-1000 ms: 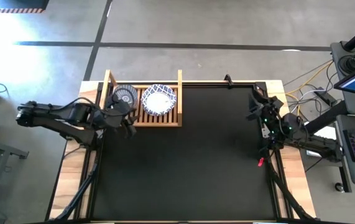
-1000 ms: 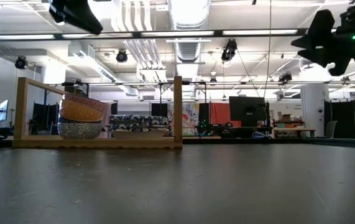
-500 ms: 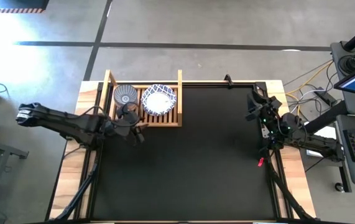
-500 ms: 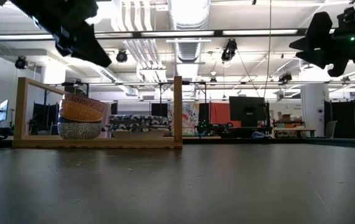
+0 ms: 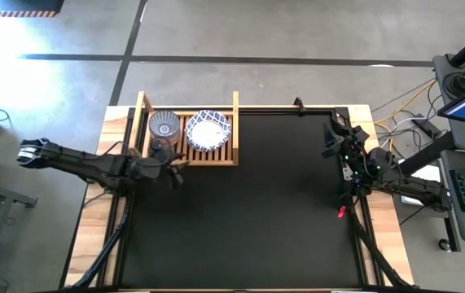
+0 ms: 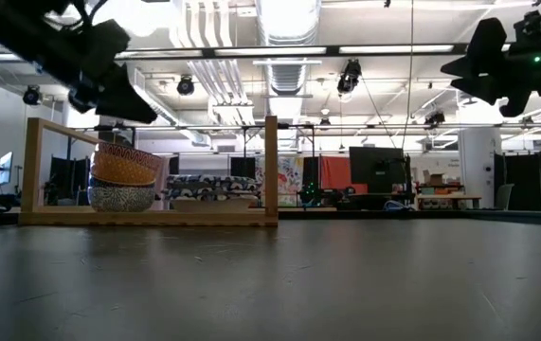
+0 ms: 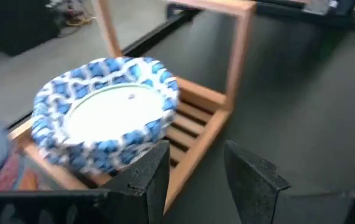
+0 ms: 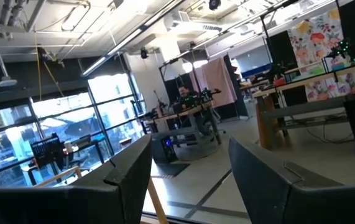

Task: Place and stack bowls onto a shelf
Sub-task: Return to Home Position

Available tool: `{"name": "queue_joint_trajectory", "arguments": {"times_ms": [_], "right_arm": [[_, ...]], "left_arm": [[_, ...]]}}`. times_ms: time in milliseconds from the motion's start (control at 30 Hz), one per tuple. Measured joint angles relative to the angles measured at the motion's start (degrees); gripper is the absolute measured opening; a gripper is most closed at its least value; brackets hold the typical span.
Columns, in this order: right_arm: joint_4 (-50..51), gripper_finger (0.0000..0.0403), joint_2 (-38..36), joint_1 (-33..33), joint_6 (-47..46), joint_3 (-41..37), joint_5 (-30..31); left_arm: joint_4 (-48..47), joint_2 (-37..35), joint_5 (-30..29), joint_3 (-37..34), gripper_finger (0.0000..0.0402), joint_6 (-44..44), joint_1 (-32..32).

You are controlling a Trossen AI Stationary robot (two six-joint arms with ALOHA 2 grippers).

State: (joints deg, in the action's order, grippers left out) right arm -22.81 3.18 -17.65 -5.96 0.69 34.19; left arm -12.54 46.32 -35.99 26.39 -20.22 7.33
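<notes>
Since a second ago the left claw [image 7: 196,152] has drawn back off the front edge of the shelf [image 5: 234,122], and in the low view its arm has sunk from the top edge into the upper left corner; nothing else has shifted. Its two dark fingers are spread with nothing between them, hanging just in front of the shelf. The right claw [image 8: 189,149] waits at the right edge of the worktop [image 5: 240,220], also spread and empty. Both piles sit inside the shelf in the upper left of the high view: a wide white bowl [image 5: 208,131] with a blue lattice rim tops one, and a smaller grey-blue bowl [image 5: 164,124] with a radial pattern tops the other, just beside it. No bowl is left on the worktop, so the stacking looks finished and only the arm's retreat seems to remain; how many bowls each pile holds cannot be counted from above. The shelf is pale wood, with parallel slats and upright rails. The bowls are round and look smooth and glazed. The worktop is matt black, bordered in light wood.
</notes>
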Motion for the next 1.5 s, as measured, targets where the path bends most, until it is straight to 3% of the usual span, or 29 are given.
{"name": "queue_joint_trajectory", "arguments": {"times_ms": [300, 533, 733, 1067, 1300, 1500], "right_arm": [[0.02, 0.0201, 0.37, -0.01, 0.02, 0.0, -0.04], [0.03, 0.0201, 0.3, 0.0, 0.0, 0.02, -0.04], [0.02, 0.0201, 0.3, 0.0, 0.0, 0.02, -0.02], [0.04, 0.0201, 0.3, -0.02, 0.0, 0.02, -0.03], [0.02, 0.0201, 0.3, -0.02, 0.0, 0.04, -0.03], [0.02, 0.0201, 0.3, 0.0, 0.0, 0.04, -0.03]], "left_arm": [[10.09, -12.5, -9.1, -11.89, 0.0134, 2.3, -1.76], [17.3, -19.25, -9.62, -18.16, 0.0134, 8.48, -5.43], [25.77, -20.14, -9.52, -21.13, 0.0134, 13.31, -10.46], [27.66, -20.24, -0.4, -21.19, 0.0134, 18.4, -20.87], [40.68, -20.24, 2.78, -25.78, 0.0134, 22.99, -27.21], [41.7, -20.04, 7.7, -25.2, 0.0134, 26.91, -30.2]]}}
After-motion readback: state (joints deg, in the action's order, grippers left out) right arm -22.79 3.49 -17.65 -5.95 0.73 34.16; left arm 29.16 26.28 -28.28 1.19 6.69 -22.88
